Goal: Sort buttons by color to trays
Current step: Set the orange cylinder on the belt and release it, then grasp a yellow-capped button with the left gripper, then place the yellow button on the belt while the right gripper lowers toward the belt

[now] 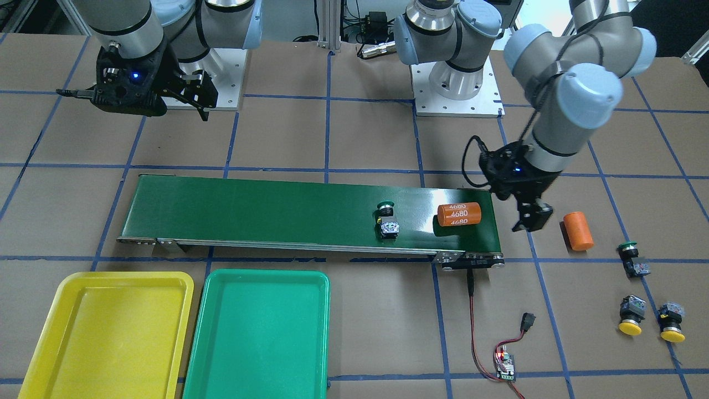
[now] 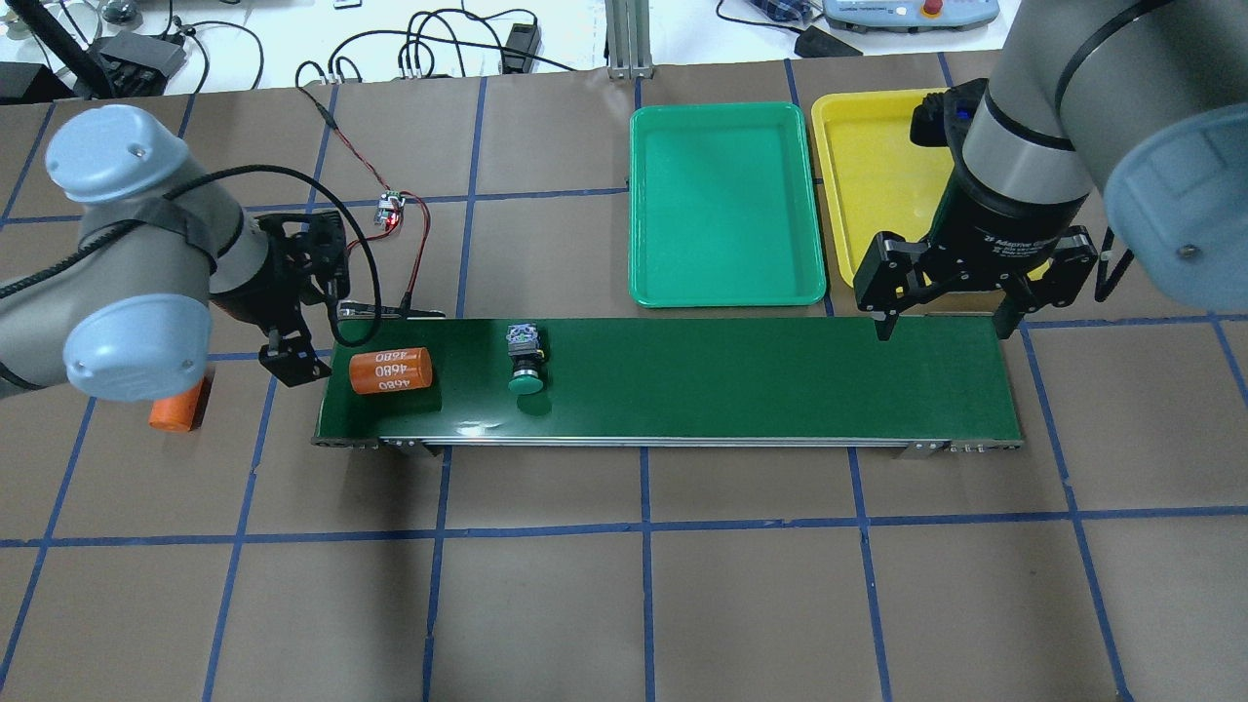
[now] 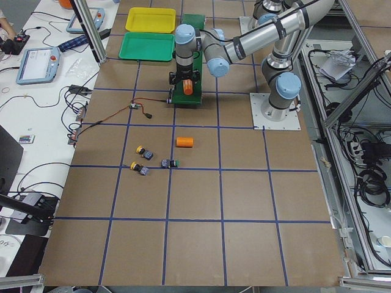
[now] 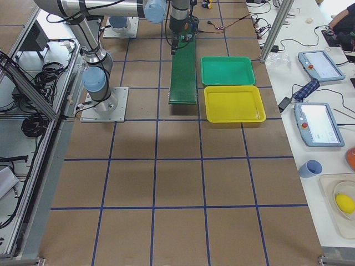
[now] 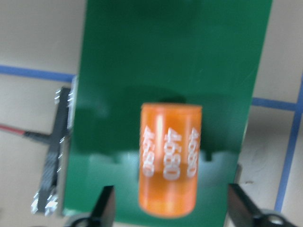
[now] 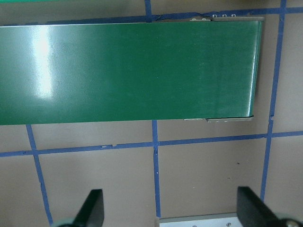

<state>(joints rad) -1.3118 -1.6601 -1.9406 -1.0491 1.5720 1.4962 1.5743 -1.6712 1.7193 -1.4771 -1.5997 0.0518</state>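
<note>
One green-capped button (image 1: 386, 220) lies on the dark green conveyor belt (image 1: 249, 210), near the belt's middle. Another green-capped button (image 1: 633, 259) and two yellow-capped buttons (image 1: 631, 316) (image 1: 671, 322) lie on the table beyond the belt's end on my left side. The yellow tray (image 1: 108, 332) and the green tray (image 1: 257, 332) sit side by side, both empty. My left gripper (image 2: 292, 356) hangs open just off the belt's end, holding nothing. At the belt's other end my right gripper (image 2: 944, 317) hovers open and empty, close to the yellow tray (image 2: 868, 166).
An orange cylinder marked 4680 (image 1: 458, 214) lies on the belt just in front of the left gripper. A second orange cylinder (image 1: 578, 231) lies on the table beside that gripper. A small circuit board (image 1: 505, 366) with red wires sits near the belt's end.
</note>
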